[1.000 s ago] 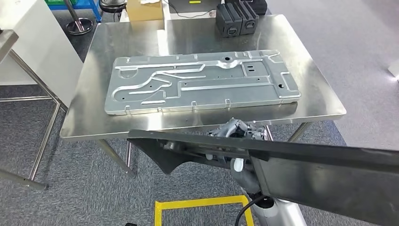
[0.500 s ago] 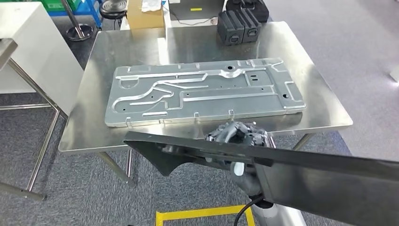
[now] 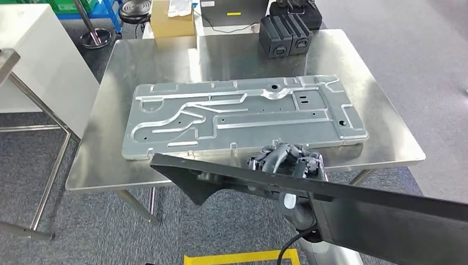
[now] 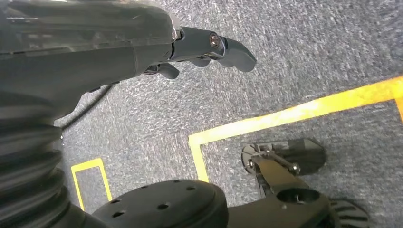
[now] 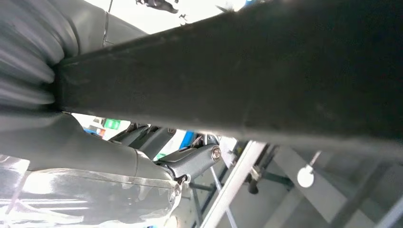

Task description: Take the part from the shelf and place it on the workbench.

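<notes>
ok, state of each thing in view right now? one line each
black part: held up, tilted, its tip over the near edge of the workbench
right hand: grips the black part
left hand: hangs over the floor, holds nothing, fingers partly curled
metal plate: lies flat on the workbench
workbench: black part not yet set on it
two black boxes: side by side at its far edge

The part (image 3: 353, 204) is a long, flat black panel with a matte surface and a notched, pointed end. It hangs in the air, slightly tilted, its pointed end just over the near edge of the steel desk (image 3: 381, 118). A stamped grey metal plate (image 3: 237, 113) lies flat on the desk.
</notes>
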You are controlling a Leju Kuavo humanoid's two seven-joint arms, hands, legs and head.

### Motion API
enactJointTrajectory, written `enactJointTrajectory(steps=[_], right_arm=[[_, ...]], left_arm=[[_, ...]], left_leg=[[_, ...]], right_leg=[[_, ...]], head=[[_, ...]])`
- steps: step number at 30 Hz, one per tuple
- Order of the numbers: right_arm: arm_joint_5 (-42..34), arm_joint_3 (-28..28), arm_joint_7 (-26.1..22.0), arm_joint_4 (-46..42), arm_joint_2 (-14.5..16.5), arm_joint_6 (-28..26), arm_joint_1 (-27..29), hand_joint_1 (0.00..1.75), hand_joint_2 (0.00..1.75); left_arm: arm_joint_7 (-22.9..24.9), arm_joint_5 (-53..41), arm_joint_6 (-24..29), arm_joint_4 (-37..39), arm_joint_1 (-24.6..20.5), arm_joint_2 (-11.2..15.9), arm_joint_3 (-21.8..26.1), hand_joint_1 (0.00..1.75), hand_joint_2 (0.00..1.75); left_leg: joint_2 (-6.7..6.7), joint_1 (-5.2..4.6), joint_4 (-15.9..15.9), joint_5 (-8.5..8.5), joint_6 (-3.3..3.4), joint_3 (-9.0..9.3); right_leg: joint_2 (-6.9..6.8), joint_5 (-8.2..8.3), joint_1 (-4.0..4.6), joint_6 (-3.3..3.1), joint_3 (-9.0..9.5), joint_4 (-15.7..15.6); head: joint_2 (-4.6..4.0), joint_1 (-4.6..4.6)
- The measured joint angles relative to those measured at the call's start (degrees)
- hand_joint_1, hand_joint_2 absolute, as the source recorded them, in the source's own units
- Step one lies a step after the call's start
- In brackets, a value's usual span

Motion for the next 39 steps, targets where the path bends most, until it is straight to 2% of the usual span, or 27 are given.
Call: enactJointTrajectory(steps=[2, 3, 6, 7, 8, 9, 10, 11, 12, 13, 14, 17, 19, 21, 22, 23, 24, 26, 27, 28, 31, 33, 34, 36, 37, 38, 39], right_arm=[[0.18, -0.03, -0.39, 0.01, -0.01, 0.38, -0.05, 1.75, 1.75], [0.37, -0.05, -0.55, 0.01, 0.0, 0.46, -0.09, 1.75, 1.75], [1.35, -0.33, -0.86, 0.12, 0.03, 0.2, 0.0, 1.75, 1.75], [1.77, -0.56, -0.92, 0.21, 0.03, -0.01, 0.11, 1.75, 1.75], [2.17, -0.86, -1.0, 0.31, 0.03, -0.3, 0.2, 1.75, 1.75], [2.53, -1.24, -1.09, 0.4, 0.03, -0.6, 0.26, 1.75, 1.75], [2.81, -1.69, -1.18, 0.48, 0.03, -0.89, 0.28, 1.75, 1.75], [3.02, -2.2, -1.24, 0.56, 0.03, -1.17, 0.26, 1.75, 1.75], [3.19, -2.83, -1.3, 0.66, 0.02, -1.44, 0.21, 1.75, 1.75], [3.33, -3.55, -1.32, 0.79, -0.01, -1.67, 0.13, 1.75, 1.75], [3.47, -4.3, -1.29, 0.96, -0.03, -1.85, -0.01, 1.75, 1.75], [3.84, -6.79, -0.88, 1.65, -0.11, -2.02, -1.21, 1.75, 1.75], [3.89, -8.55, -0.7, 2.25, -0.19, -1.98, -2.42, 1.75, 1.75], [3.93, -10.16, -0.51, 2.95, -0.31, -1.93, -3.31, 1.75, 1.75], [4.07, -10.82, -0.37, 3.31, -0.39, -1.91, -3.68, 1.75, 1.75], [4.28, -11.45, -0.17, 3.64, -0.47, -1.91, -4.14, 1.75, 1.75], [4.62, -11.97, 0.05, 3.91, -0.54, -1.92, -4.75, 1.75, 1.75], [5.6, -12.8, 0.73, 4.36, -0.62, -2.02, -6.32, 1.75, 1.75], [6.18, -13.09, 1.27, 4.57, -0.63, -2.19, -7.2, 1.75, 1.75], [6.71, -13.3, 1.99, 4.82, -0.64, -2.48, -8.11, 1.75, 1.75], [7.32, -13.9, 4.72, 6.01, -0.77, -3.69, -11.27, 1.75, 1.75], [7.02, -14.47, 5.85, 7.38, -0.99, -4.13, -13.75, 1.75, 1.75], [6.84, -14.76, 6.15, 8.3, -1.16, -4.22, -14.93, 1.75, 1.75], [6.66, -15.28, 6.57, 10.67, -1.63, -4.34, -17.08, 1.75, 1.75], [6.73, -15.46, 6.84, 11.95, -1.9, -4.43, -18.04, 1.75, 1.75], [6.96, -15.59, 7.23, 13.4, -2.17, -4.57, -19.13, 1.75, 1.75], [7.37, -15.67, 7.78, 14.91, -2.44, -4.81, -20.34, 1.75, 1.75]], left_arm=[[-0.01, 0.03, 0.1, 0.0, -0.04, 0.03, 0.06, 0.0, 1.75], [0.02, 0.11, 0.22, 0.0, -0.1, 0.04, 0.14, 0.0, 1.75], [0.06, 0.64, 0.62, 0.0, -0.08, 0.04, 0.51, 0.0, 1.75], [0.02, 0.81, 0.67, 0.0, -0.08, 0.04, 0.66, 0.0, 1.75], [-0.03, 0.95, 0.68, 0.0, -0.08, 0.04, 0.79, 0.0, 1.75], [-0.08, 1.03, 0.7, 0.0, -0.08, 0.04, 0.88, 0.0, 1.75], [-0.08, 1.05, 0.75, 0.0, -0.03, 0.04, 0.94, 0.0, 1.75], [-0.08, 1.07, 0.8, 0.0, 0.1, 0.05, 0.99, 0.0, 1.75], [-0.08, 1.09, 0.86, 0.0, 0.19, 0.05, 1.07, 0.0, 1.75], [-0.09, 1.17, 0.91, 0.0, 0.3, 0.06, 1.16, 0.0, 1.75], [-0.12, 1.28, 0.92, 0.0, 0.39, 0.06, 1.23, 0.0, 1.75], [-0.25, 1.61, 0.98, 0.0, 0.43, 0.02, 1.47, 0.0, 1.75], [-0.33, 1.67, 1.05, 0.0, 0.41, 0.03, 1.67, 0.0, 1.75], [-0.42, 1.66, 1.09, 0.0, 0.51, 0.08, 1.82, 0.0, 1.75], [-0.47, 1.65, 1.1, 0.0, 0.55, 0.08, 1.86, 0.0, 1.75], [-0.5, 1.63, 1.1, 0.0, 0.58, 0.08, 1.9, 0.0, 1.75], [-0.54, 1.61, 1.09, 0.0, 0.58, 0.07, 1.92, 0.0, 1.75], [-0.63, 1.55, 1.08, 0.0, 0.54, 0.03, 1.94, 0.0, 1.75], [-0.69, 1.51, 1.07, 0.0, 0.47, 0.02, 1.95, 0.0, 1.75], [-0.74, 1.41, 1.05, 0.0, 0.4, 0.01, 1.95, 0.0, 1.75], [-0.8, 1.02, 0.93, 0.0, 0.17, 0.0, 1.96, 0.0, 1.75], [-0.76, 0.86, 0.85, 0.0, -0.01, 0.0, 1.96, 0.0, 1.75], [-0.72, 0.77, 0.79, 0.0, -0.1, 0.0, 1.96, 0.0, 1.75], [-0.68, 0.66, 0.68, 0.0, -0.26, 0.01, 1.96, 0.0, 1.75], [-0.67, 0.61, 0.63, 0.0, -0.39, 0.02, 1.96, 0.0, 1.75], [-0.67, 0.57, 0.6, 0.0, -0.55, 0.01, 1.96, 0.0, 1.75], [-0.66, 0.51, 0.58, 0.0, -0.7, 0.01, 1.96, 0.0, 1.75]], left_leg=[[0.06, 0.05, 1.5, -0.78, -0.48, 0.01], [0.08, 0.14, 3.66, -1.92, -0.65, -1.01], [0.09, 0.28, 14.15, -6.43, -1.28, -7.5], [0.1, 0.29, 15.92, -6.73, -1.47, -9.06], [0.11, 0.29, 15.53, -5.71, -1.58, -9.56], [0.12, 0.3, 13.04, -3.48, -1.57, -9.01], [0.15, 0.3, 9.13, -0.6, -1.43, -7.8], [0.18, 0.25, 5.63, 1.38, -1.22, -6.67], [0.25, 0.13, 2.91, 2.34, -0.91, -5.84], [0.31, 0.0, 1.51, 2.83, -0.5, -5.51], [0.34, -0.12, 1.3, 2.61, -0.15, -5.54], [0.32, 0.11, 0.62, 3.65, 0.97, -5.3], [0.38, 0.33, 0.17, 3.83, 1.5, -5.05], [0.38, 0.33, 0.14, 3.71, 1.74, -5.01], [0.34, 0.33, 0.16, 3.63, 1.77, -4.99], [0.29, 0.34, 0.18, 3.52, 1.75, -4.91], [0.23, 0.36, 0.23, 3.38, 1.67, -4.76], [0.11, 0.36, 0.36, 2.94, 1.33, -4.29], [0.07, 0.26, 0.51, 2.69, 1.07, -4.15], [0.05, 0.17, 0.56, 2.54, 0.77, -4.09], [0.11, 0.09, 0.43, 2.35, -0.2, -4.11], [0.17, 0.21, 2.06, 1.16, -0.77, -4.74], [0.17, 0.27, 4.49, -0.22, -0.94, -5.85], [0.18, 0.29, 12.07, -3.7, -1.11, -9.43], [0.18, 0.29, 15.41, -4.75, -1.16, -11.06], [0.18, 0.28, 17.01, -4.73, -1.14, -11.91], [0.18, 0.27, 16.42, -3.58, -1.02, -11.76]], right_leg=[[-0.02, 0.19, -0.23, -0.6, 1.06, -0.38], [-0.06, 0.06, -0.31, -0.89, 1.56, -0.48], [-0.08, -0.66, -0.24, -1.44, 2.09, -0.46], [-0.02, -0.94, -0.21, -1.44, 2.28, -0.39], [0.04, -1.26, -0.2, -1.4, 2.57, -0.29], [0.09, -1.64, -0.21, -1.3, 2.99, -0.18], [0.11, -2.06, -0.22, -1.16, 3.45, -0.04], [0.12, -2.43, -0.2, -0.97, 3.83, 0.1], [0.12, -2.72, -0.17, -0.74, 3.98, 0.25], [0.11, -2.96, -0.12, -0.44, 3.98, 0.36], [0.08, -3.09, -0.08, -0.14, 3.92, 0.39], [-0.02, -3.86, -0.09, 0.75, 3.74, 0.95], [-0.01, -6.33, -0.28, 1.27, 1.59, 5.31], [-0.02, -9.46, -0.51, 1.7, -2.74, 13.14], [-0.03, -10.02, -0.65, 1.87, -4.58, 16.03], [-0.04, -9.48, -0.78, 1.98, -5.57, 17.02], [-0.04, -7.77, -0.9, 2.02, -5.39, 15.65], [-0.07, -3.08, -1.1, 1.94, -2.36, 8.09], [-0.06, -1.5, -1.05, 1.85, -0.82, 4.44], [-0.01, -0.71, -0.97, 1.74, 0.16, 2.08], [0.25, -0.64, -0.77, 1.05, 0.46, 0.86], [0.23, -0.55, -0.89, 0.25, 0.63, 0.55], [0.16, -0.53, -0.92, -0.08, 0.73, 0.42], [0.03, -0.63, -0.75, -0.5, 0.77, 0.43], [0.01, -0.66, -0.64, -0.58, 0.8, 0.45], [0.04, -0.7, -0.54, -0.64, 0.84, 0.48], [0.12, -0.74, -0.46, -0.66, 0.9, 0.54]], head=[[0.0, -0.06], [0.0, -0.11], [0.0, -0.28], [0.0, -0.3], [0.0, -0.3], [0.0, -0.3], [0.0, -0.28], [0.0, -0.27], [0.0, -0.29], [0.0, -0.28], [0.0, -0.3], [0.0, -0.27], [0.0, -0.15], [0.0, -0.07], [0.0, -0.07], [0.0, -0.07], [0.0, -0.07], [0.0, -0.07], [0.0, -0.07], [0.0, -0.09], [0.0, -0.16], [0.0, -0.18], [0.0, -0.19], [0.0, -0.2], [0.0, -0.2], [0.0, -0.2], [0.0, -0.2]])
